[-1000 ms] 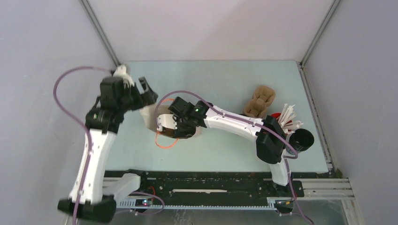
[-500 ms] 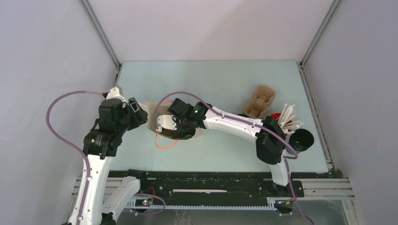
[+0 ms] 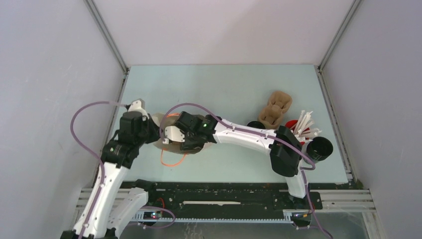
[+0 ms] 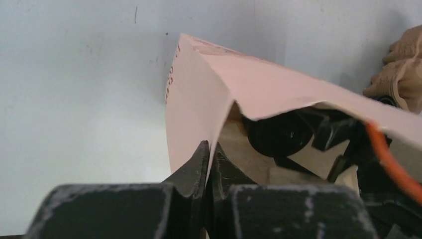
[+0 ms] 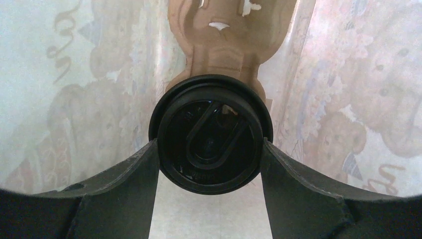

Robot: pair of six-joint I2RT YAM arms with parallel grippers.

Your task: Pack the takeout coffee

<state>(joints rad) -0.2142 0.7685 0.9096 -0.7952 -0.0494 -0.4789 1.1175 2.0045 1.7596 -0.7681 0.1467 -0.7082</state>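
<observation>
The takeout coffee (image 5: 211, 134), a black cup with a black lid, sits between the fingers of my right gripper (image 5: 210, 144), which is shut on its sides. It hangs inside a printed paper bag (image 5: 348, 74), just above a brown pulp carrier (image 5: 224, 45) on the bag's floor. From above, the right gripper (image 3: 179, 137) reaches into the bag (image 3: 166, 145) and the cup is hidden. My left gripper (image 4: 210, 149) is shut on the bag's (image 4: 268, 89) near rim, with the paper pinched between its jaws. That left gripper (image 3: 151, 130) is at the bag's left side.
An orange handle loop (image 3: 169, 160) hangs from the bag toward the near edge. At the right stand a second pulp carrier (image 3: 276, 108), a red cup of white sticks (image 3: 300, 124) and an open black cup (image 3: 319, 148). Side walls are close to both arms.
My left gripper came in from the back left, lowered to the bag's rim and shut on the paper. The right gripper and the bag shifted slightly left.
</observation>
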